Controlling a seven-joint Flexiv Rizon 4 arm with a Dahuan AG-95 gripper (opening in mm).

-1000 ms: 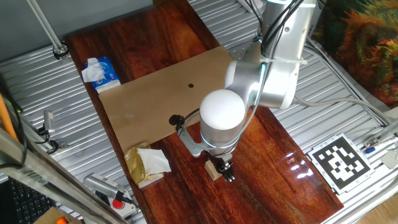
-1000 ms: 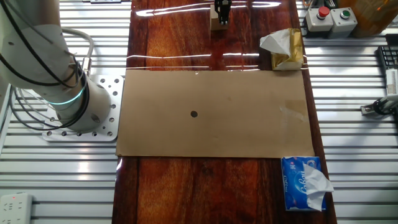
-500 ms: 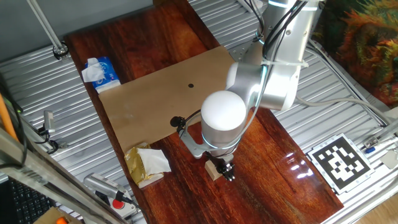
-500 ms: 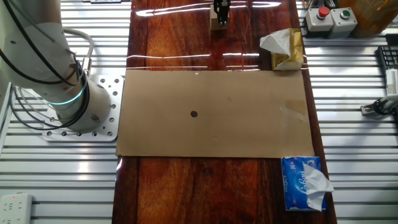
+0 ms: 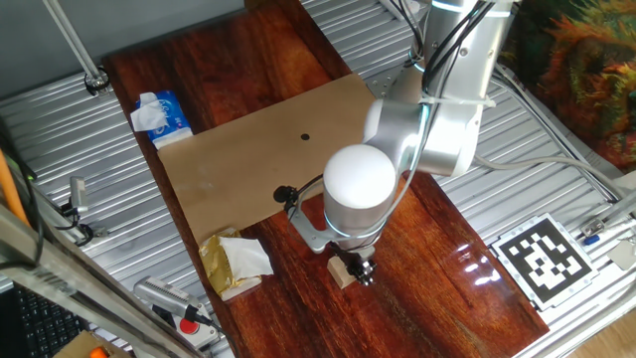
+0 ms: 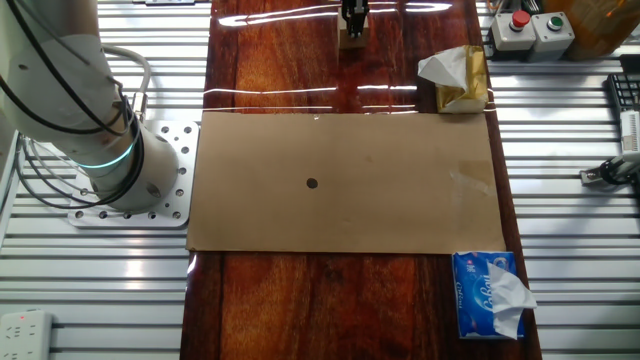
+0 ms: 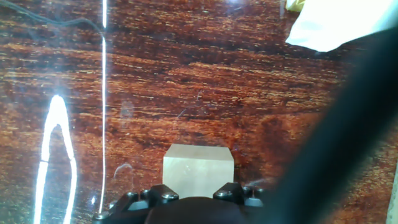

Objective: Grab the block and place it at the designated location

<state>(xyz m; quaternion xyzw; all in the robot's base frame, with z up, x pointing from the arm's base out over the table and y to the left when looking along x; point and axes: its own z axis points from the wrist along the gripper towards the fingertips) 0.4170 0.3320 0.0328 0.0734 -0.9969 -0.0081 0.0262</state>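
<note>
Pale tan block (image 7: 198, 169), reddish-brown streaked table (image 7: 186, 81).

Block (image 5: 343, 270): small pale tan wooden cube, plain faces, sitting flat on the dark red-brown wood surface, off the cardboard and well apart from the dot. In the hand view its top face (image 7: 198, 170) shows as a light square with clean edges, low in the picture.

Designated location (image 6: 312, 183): tiny round black dot marked on a large flat tan cardboard rectangle (image 6: 400, 210), left of the sheet's middle in the other fixed view; bare.
</note>
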